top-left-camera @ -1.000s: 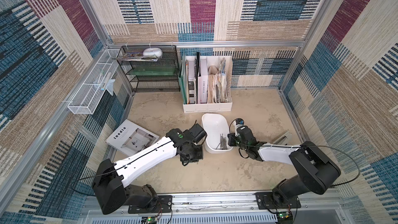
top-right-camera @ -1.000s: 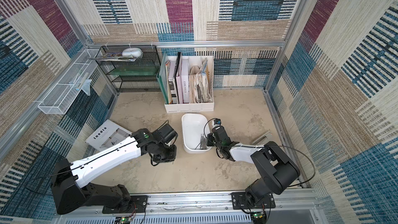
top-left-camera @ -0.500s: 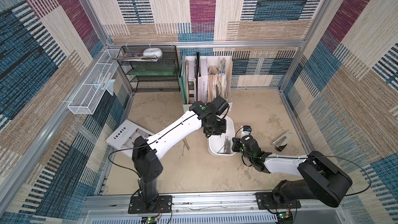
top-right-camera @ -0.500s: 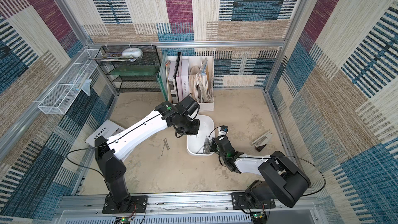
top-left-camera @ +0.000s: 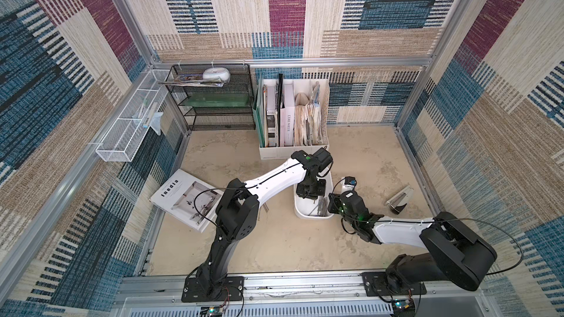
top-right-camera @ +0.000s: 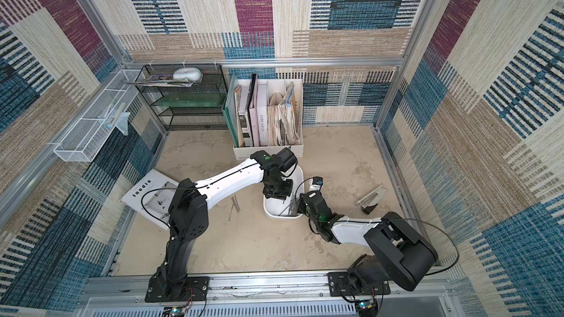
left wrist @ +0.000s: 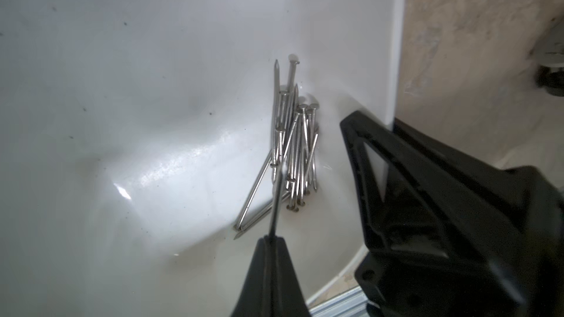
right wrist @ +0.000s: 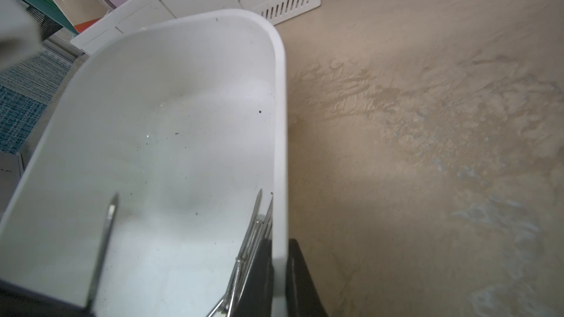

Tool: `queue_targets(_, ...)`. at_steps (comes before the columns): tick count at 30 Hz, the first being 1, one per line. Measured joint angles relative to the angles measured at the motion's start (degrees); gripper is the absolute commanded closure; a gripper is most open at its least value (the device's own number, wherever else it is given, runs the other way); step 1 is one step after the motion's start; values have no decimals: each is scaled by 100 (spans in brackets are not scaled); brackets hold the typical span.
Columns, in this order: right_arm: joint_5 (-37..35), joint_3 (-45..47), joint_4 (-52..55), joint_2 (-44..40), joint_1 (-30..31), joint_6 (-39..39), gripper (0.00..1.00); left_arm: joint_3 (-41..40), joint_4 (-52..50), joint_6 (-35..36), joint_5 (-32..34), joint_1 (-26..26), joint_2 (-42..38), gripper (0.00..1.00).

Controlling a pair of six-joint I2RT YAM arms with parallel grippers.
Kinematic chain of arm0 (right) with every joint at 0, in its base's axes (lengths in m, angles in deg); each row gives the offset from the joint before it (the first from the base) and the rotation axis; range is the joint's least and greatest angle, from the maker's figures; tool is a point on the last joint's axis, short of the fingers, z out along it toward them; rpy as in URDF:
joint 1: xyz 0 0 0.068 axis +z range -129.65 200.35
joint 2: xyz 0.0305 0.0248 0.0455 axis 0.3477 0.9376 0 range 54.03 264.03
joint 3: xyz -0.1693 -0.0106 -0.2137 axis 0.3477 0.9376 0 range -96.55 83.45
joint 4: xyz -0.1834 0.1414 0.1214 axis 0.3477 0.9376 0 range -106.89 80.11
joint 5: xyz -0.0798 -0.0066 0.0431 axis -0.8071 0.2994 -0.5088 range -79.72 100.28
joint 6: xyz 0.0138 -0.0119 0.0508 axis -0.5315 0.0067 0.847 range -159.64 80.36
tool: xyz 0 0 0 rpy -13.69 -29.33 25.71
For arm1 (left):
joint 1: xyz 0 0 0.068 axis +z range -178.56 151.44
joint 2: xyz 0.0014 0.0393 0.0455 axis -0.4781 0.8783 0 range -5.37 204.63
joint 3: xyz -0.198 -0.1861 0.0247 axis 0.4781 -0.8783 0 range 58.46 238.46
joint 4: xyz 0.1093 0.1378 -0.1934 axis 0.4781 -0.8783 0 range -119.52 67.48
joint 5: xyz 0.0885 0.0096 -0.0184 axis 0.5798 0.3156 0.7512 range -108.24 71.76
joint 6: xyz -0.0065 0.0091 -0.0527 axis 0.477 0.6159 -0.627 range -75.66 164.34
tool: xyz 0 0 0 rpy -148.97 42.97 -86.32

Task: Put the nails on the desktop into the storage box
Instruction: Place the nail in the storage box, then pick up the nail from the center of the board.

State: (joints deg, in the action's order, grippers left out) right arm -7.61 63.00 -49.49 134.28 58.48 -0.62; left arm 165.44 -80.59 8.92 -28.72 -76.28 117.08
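In both top views the left arm rises from its base at the near edge and folds at a raised elbow. Its white forearm stretches far and right, and the wrist bends straight down, so the left pincer (top-left-camera: 312, 198) hangs over the middle of the storage box (top-left-camera: 305, 215). The right arm lies low, its white forearm running left from the near-right base, and the right pincer (top-left-camera: 330, 205) meets the box's right wall near its near corner. The box stands on the tabletop (top-left-camera: 305, 248) just on the near side of a white file holder (top-left-camera: 293, 149). A heap of nails (top-left-camera: 320, 207) lies in its near-right corner. In a top view a few loose nails (top-right-camera: 234, 207) lie on the tabletop left of the box, beside the left forearm. A stapler (top-left-camera: 399, 199) sits well to the right and a magazine (top-left-camera: 183, 199) to the left.

In the left wrist view the left pincer's fingertips (left wrist: 259, 263) are pressed together on a single nail (left wrist: 277, 199). The nail juts out beyond them above the heap, which lies against the box wall. The right pincer's black fingers straddle the rim close by.

In the right wrist view the right pincer pinches the box wall, one of its fingers (right wrist: 259, 269) inside beside the heap and the other outside. The single nail shows as a blurred streak over the box floor.
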Motion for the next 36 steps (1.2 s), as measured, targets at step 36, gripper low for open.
queue_targets(36, 50, -234, 289, 107, -7, -118, 100, -4074, 833, 323, 494, 2328, -2157, 72)
